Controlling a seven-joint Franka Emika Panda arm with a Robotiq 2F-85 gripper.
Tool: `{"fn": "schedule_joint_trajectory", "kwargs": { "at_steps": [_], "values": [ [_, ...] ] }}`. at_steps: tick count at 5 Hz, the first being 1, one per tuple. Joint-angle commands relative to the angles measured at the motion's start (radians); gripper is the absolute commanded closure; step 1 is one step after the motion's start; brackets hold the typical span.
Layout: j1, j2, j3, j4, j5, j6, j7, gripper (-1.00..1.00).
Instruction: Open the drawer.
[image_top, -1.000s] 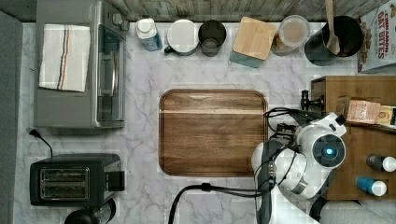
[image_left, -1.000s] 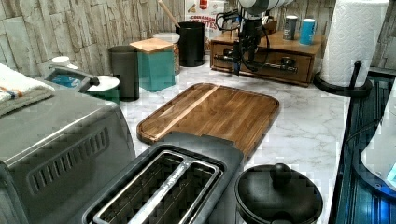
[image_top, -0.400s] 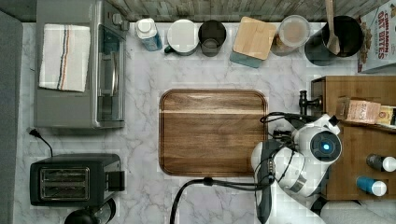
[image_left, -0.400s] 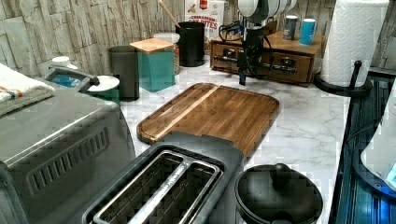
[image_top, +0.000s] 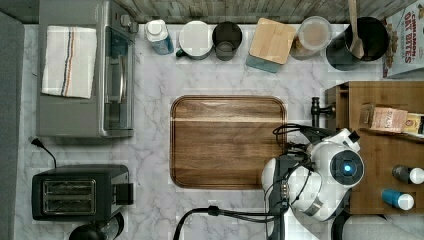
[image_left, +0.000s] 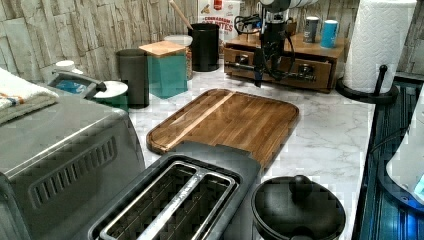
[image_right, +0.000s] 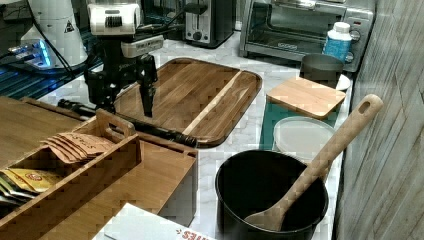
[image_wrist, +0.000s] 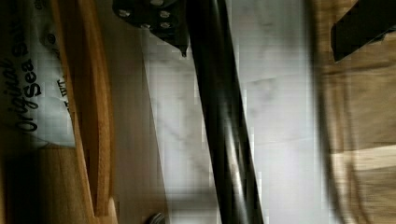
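Now: brown wooden drawer, long black bar handle; pincer spread wide, straddling handle.

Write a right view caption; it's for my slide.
Open gripper hangs above the drawer's black bar handle, beside the cutting board.

Black bar handle between spread tool fingers, marble counter beneath

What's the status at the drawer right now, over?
Gripper open, fingers straddling the long black metal bar handle. Wide brown wooden drawer pulled slightly out. Dark wooden cutting board lies close in front.
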Motion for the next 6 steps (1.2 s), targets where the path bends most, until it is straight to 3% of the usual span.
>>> {"fn": "schedule_joint_trajectory", "kwargs": {
  "at_steps": [1,2,3,6],
  "values": [
    [0.148,-0.034,0.225,-0.04,0.147,-0.08,-0.002,-1.0],
    [0.222,-0.078,0.275,-0.057,0.171,-0.141,0.109,-1.0],
    [0.286,-0.105,0.363,-0.134,0.173,0.013,0.254,-1.0],
    [0.322,-0.108,0.421,-0.074,0.162,-0.057,0.329,-1.0]
  ]
}}
